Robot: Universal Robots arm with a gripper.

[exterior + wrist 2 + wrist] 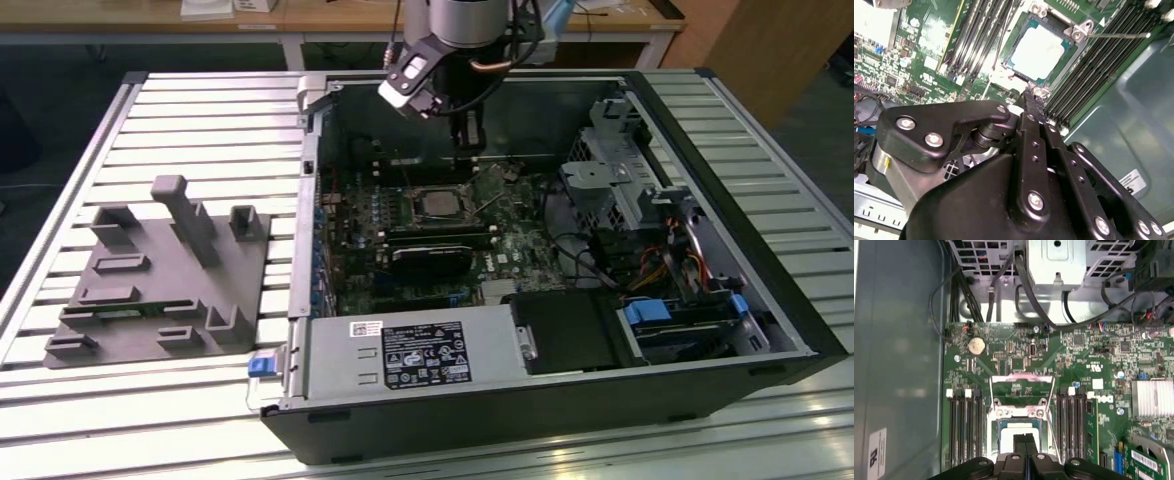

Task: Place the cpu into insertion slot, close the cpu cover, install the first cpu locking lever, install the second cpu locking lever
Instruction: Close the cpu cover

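The gripper (1025, 444) is hanging inside the open computer case (534, 412), its fingers pressed together and gripping nothing. Close under its tips the cpu (1038, 50) is lying flat in its socket. Just beyond, the cpu cover (1022, 375) is standing open, with memory slots (964, 425) running along either side.
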